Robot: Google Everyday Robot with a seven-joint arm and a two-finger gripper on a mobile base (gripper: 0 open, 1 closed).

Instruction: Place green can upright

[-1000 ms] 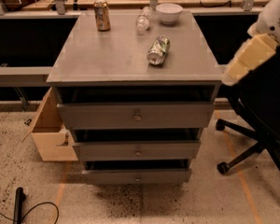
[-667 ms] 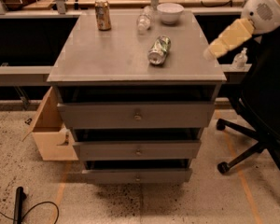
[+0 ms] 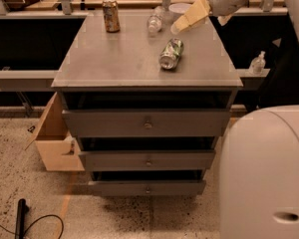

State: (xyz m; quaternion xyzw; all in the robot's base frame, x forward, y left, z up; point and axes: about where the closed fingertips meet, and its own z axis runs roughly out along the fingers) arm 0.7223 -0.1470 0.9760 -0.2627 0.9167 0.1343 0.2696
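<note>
The green can (image 3: 170,54) lies on its side on the grey cabinet top (image 3: 114,59), right of centre, with one silver end toward the front. My gripper (image 3: 182,24) reaches in from the upper right with tan fingers (image 3: 192,16). It hovers above the cabinet's far right part, just behind and slightly right of the can, apart from it.
An orange-gold can (image 3: 110,15) stands upright at the back left of the top. A clear plastic bottle (image 3: 155,21) and a white bowl (image 3: 179,8) sit at the back. Drawers (image 3: 147,123) are below; a cardboard box (image 3: 55,143) at left, my white body (image 3: 266,173) at lower right.
My arm has swung from beside the cabinet's right edge up and left over the top, ending near the green can. The view has not shifted. The can has not moved.
</note>
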